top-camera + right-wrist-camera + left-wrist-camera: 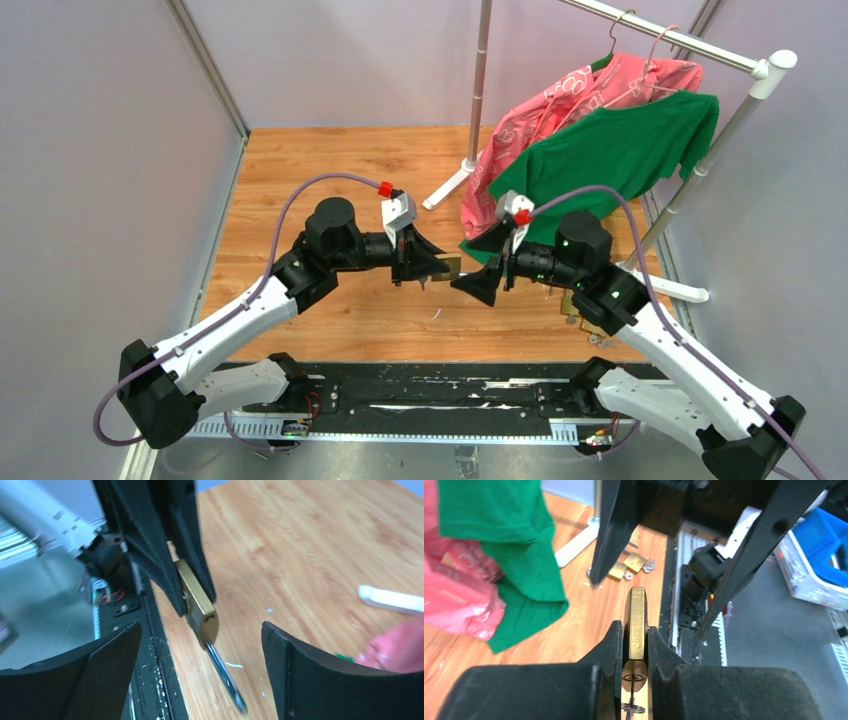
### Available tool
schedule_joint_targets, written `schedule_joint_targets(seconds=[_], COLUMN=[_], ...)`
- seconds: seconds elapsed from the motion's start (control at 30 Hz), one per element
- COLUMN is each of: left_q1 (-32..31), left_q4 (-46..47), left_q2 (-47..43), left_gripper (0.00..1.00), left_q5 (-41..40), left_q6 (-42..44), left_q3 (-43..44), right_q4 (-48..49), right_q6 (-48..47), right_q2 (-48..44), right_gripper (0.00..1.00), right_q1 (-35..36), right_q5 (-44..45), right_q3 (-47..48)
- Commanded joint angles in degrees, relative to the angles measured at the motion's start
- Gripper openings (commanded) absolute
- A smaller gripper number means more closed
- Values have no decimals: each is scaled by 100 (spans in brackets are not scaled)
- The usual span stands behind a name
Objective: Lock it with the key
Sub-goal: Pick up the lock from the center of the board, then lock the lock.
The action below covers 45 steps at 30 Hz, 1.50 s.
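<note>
Padlock [637,620], brass, is up off the desk [340,170] at mid-scene, pinched edge-on by the left tool [440,265]; its fingers [611,650] press both flat sides, so that tool is clenched on the lock; lock body pokes out past the fingertips twd the right arm; slim silvery piece, prob. the shackle [226,677], sticks out of the lock's lower end in right wrist view, blurred, touching neither right finger; right tool [483,262] is spread wide, grasping nothing, pads [320,680] well apart either side of the lock, and sits just right of it in top view; the 2 tools face each other, tips near but apart; 2 more brass locks [626,566] lie on the desk nr its near right edge, by the right arm; green shirt [610,150] & pink garment [560,100] hang on a rack [482,90] at far right, hems near the right tool; blue bin [824,540] sits off the desk, seen in left wrist view.
</note>
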Motion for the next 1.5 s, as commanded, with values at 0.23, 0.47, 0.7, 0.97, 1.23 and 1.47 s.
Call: schedule_joint_targets(seconds=[0.23,0.47,0.7,0.97,1.23,1.47], left_q1=[124,80,-18,-147,-184,-202], left_q4=[239,408,778,771,771,792], left_q2=[-530,-334,-249,-317,-299,-238], left_gripper=[0,0,0,0,0,0], left_q5=[-1754,-1453,-1263,-1258,-1229,-1631], left_q6=[3525,5033,5798,5907,5379,5356], left_q3=[-23,-18,13,-4,115,216], right_q4=[-2459,-1375,-595,-263,240,106], right_q6=[4031,5348,6170,6248,6311,6133], right_q2=[-131,802,1594,2314,2400,2400], right_gripper=[83,77,71,67,35,37], right_q1=[-1573,-1573,-1518,-1256,-1277,-1313], right_q5=[2686,2021,1465,1148,891,595], right_q3=[1163,1355,1239,1681,1593,1732])
